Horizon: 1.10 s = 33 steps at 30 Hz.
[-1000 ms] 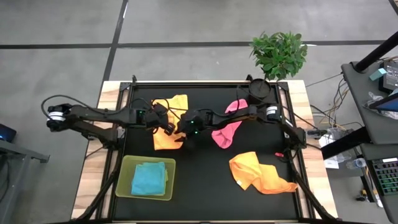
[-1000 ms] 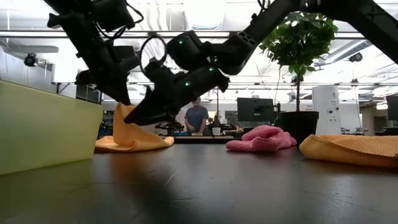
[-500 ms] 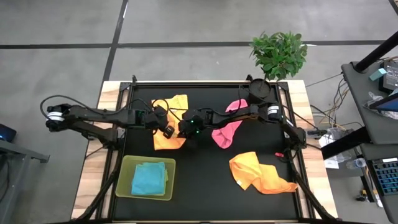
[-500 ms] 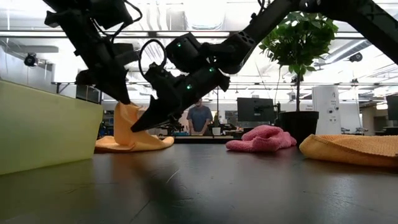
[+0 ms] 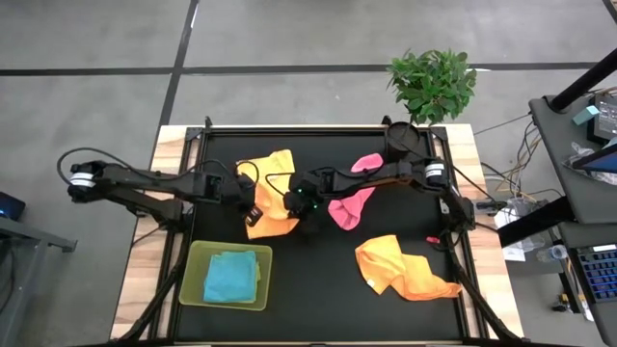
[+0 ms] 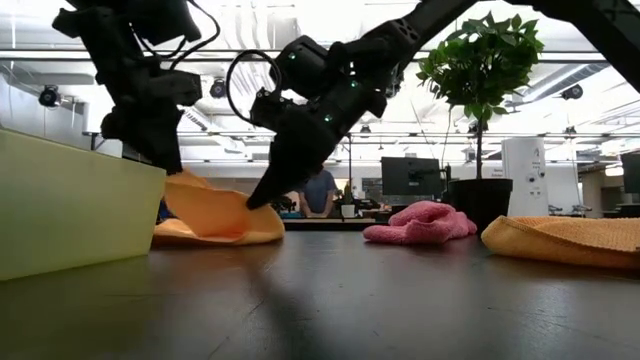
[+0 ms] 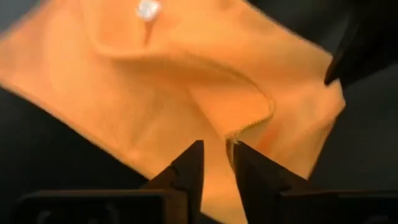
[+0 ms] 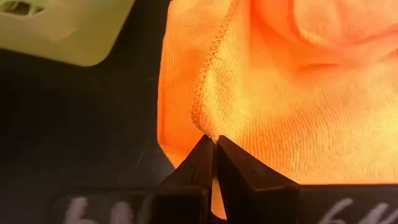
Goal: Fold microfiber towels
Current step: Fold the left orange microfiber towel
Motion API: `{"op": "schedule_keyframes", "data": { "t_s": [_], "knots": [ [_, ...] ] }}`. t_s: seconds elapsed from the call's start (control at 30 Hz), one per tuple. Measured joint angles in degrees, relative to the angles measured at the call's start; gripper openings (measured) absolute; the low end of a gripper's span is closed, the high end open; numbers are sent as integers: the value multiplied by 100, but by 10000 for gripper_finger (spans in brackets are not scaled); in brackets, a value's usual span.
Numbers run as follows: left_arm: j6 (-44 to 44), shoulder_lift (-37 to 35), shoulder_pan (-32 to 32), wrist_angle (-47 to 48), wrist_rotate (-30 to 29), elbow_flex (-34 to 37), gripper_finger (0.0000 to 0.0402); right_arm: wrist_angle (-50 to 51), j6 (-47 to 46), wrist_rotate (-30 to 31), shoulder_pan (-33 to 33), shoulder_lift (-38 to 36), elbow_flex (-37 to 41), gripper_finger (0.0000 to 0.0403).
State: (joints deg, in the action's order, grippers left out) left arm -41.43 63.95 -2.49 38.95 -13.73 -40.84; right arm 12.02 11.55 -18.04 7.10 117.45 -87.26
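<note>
Since a second ago: the right gripper (image 5: 289, 203) has shut its fingers on an edge of the orange towel (image 5: 270, 198) at the left-centre of the surface (image 5: 318, 270), where earlier those fingers stood spread above it.
Left gripper: the left gripper (image 5: 253, 213) has dropped beside the same towel; the left wrist view shows its fingers (image 7: 189, 171) a narrow gap apart over the cloth, with a hemmed corner at the gap, so I judge its hold to be loosening rather than firm.
Towel shape: the tall peak it had in the low view a moment ago has sunk into a low slanting flap (image 6: 215, 215), draped under both grippers.
Meaning for the task: my guess is that the fold on this towel is being handed over, the right arm taking the edge while the left lets go; the fold itself is not yet laid flat.
Other towels: a pink towel (image 5: 349, 202) lies crumpled at mid-surface, a second orange towel (image 5: 400, 270) lies bunched near the front right, both untouched.
Tray: the lime-green tray (image 5: 196, 289) sits at the front left.
Tray contents: one folded blue towel (image 5: 231, 277) inside, on top of a yellow-green one.
</note>
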Motion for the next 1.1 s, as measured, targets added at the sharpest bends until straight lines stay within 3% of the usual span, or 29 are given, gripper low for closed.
{"op": "schedule_keyframes", "data": {
  "t_s": [0.27, 0.5, 0.63, 0.9, 1.1],
  "knots": [
    [-456, 118, 434, 93, 623, 43, 133, 53, 204, -16, -272, 28, 11, 9],
    [-623, 104, 484, 196, 985, 48, 141, -29, 151, -17, -379, 31, 11, 11],
    [-606, 104, 484, 193, 696, 48, 141, -79, -10, -17, -385, 31, 11, 32],
    [-554, 128, 484, 184, -135, 48, 141, 29, -149, -18, -385, -74, 11, 114],
    [-76, 154, 483, 26, -798, 48, 141, 410, -15, 4, -333, -344, 11, 158]
  ]
}}
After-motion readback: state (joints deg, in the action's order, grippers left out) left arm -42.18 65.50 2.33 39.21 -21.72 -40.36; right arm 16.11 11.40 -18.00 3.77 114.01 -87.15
